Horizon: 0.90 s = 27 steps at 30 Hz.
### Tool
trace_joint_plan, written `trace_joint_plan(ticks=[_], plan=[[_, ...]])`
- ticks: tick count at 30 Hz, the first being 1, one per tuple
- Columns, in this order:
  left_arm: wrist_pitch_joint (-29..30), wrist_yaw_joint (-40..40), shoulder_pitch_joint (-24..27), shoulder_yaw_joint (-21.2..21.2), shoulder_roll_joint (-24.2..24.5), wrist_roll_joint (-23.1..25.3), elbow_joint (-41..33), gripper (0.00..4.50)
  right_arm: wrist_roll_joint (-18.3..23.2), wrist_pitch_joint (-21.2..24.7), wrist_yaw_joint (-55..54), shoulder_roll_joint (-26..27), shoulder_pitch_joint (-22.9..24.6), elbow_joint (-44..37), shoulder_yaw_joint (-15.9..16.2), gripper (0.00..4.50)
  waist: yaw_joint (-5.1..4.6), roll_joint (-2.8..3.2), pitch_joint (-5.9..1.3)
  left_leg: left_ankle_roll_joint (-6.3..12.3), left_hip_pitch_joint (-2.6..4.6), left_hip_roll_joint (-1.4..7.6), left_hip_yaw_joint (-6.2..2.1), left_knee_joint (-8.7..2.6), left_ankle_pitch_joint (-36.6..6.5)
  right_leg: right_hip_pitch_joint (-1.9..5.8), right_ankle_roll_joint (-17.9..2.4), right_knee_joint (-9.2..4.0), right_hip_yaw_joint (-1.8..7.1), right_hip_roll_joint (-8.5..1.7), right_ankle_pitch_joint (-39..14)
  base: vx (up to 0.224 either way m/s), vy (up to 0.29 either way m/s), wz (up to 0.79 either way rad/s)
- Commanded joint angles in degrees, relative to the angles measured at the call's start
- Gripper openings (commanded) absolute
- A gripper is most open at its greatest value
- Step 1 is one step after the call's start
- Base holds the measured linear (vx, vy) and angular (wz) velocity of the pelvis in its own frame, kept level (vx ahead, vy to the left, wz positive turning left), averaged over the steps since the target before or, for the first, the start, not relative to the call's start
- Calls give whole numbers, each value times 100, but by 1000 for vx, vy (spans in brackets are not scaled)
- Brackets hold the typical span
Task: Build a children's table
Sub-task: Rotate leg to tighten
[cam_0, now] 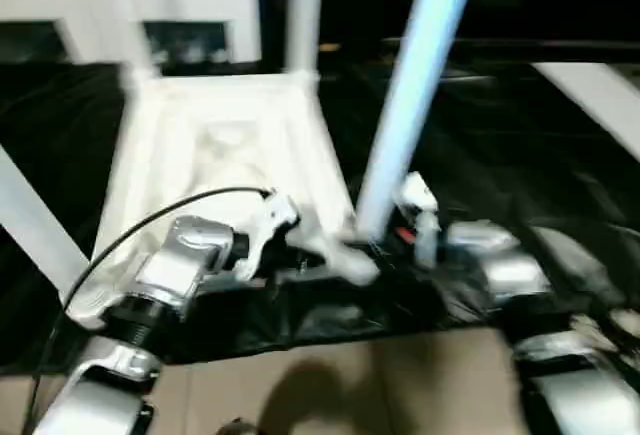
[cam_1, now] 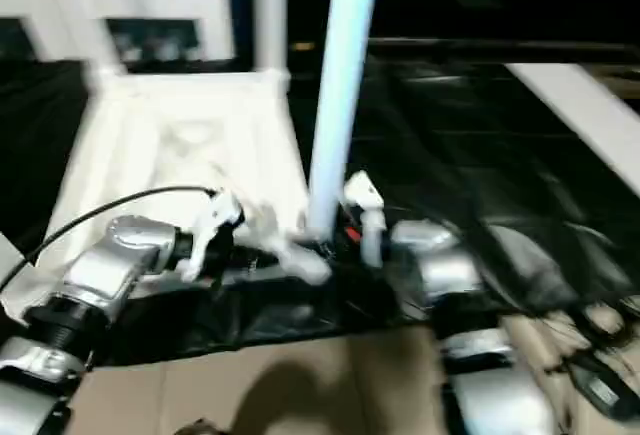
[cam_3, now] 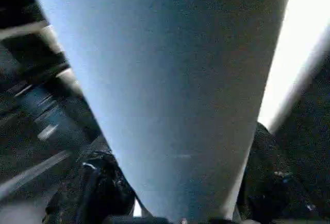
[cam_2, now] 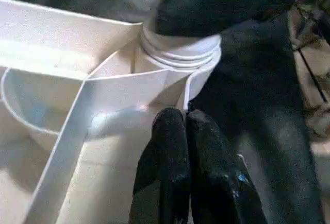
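The white table top lies upside down on a black cloth, ribbed underside up. One tube leg stands in its far right corner, and another leg slants at the near left. A fourth leg rises from the near right corner socket. My right gripper is shut on that leg low down, and its fingers sit on both sides of the tube. My left gripper is shut on the thin rim wall beside that socket.
A white glass-doored cabinet stands behind the table top. A white board lies on the black cloth at the right. Brown floor lies in front, with cables at the near right. A black cable runs along my left forearm.
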Motion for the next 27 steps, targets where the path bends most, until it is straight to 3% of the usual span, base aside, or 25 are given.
trace_joint_plan(ticks=[1,4,9,12,14,16,20,23,25,27], plan=[[41,267,4,-106,-381,-44,-187,0,-42,345,-926,437,146,301,17,209,-21,31,-256,-222,32,271,-228,-512,-2000,149,-773,-619,295,-512,-2456,0,0,0],[28,549,-36,-103,-505,45,-134,0,-25,346,-1744,787,98,322,-173,208,-84,24,-258,-217,49,256,-203,-505,-1968,117,-896,-605,317,-493,-2103,0,0,0],[11,721,-65,-156,-530,144,-93,0,-105,179,-2270,1124,41,275,-184,208,-103,30,-258,-181,62,255,-192,-509,-2013,100,-855,-626,326,-483,-2100,0,0,0],[-53,735,-66,-185,-429,211,-96,0,-177,10,-2252,1062,44,215,-121,277,-99,23,-264,-168,53,250,-180,-509,-1941,113,-908,-602,331,-474,-1847,0,0,0],[-116,749,-58,-188,-391,243,-103,0,-136,21,-2153,1014,52,182,-137,284,-72,27,-299,-116,70,258,-156,-485,-1725,122,-1024,-562,346,-470,-1394,0,0,0],[-219,874,-27,-193,-317,366,-152,0,-187,33,-2061,902,91,86,-98,298,-63,25,-303,-35,35,250,-141,-475,-1463,147,-1106,-511,339,-446,-914,0,0,0],[-132,903,41,-124,-211,355,-324,0,-226,27,-1756,681,224,-157,2,312,-46,9,-319,94,12,235,-123,-447,-1116,201,-1195,-460,328,-440,-403,0,0,0],[120,851,81,-68,-158,268,-445,0,-180,64,-1561,599,302,-284,28,312,-31,13,-316,120,15,241,-120,-446,-1040,199,-1244,-452,321,-438,-350,0,0,0],[319,786,100,-28,-128,183,-514,42,-178,53,-1498,554,328,-314,33,323,-30,16,-310,84,21,246,-119,-454,-1126,204,-1250,-460,320,-445,-489,0,0,0],[473,740,128,37,-86,58,-599,56,-182,37,-1464,497,339,-300,34,323,-30,12,-311,72,23,245,-123,-458,-1124,201,-1243,-468,320,-442,-554,0,0,0]])
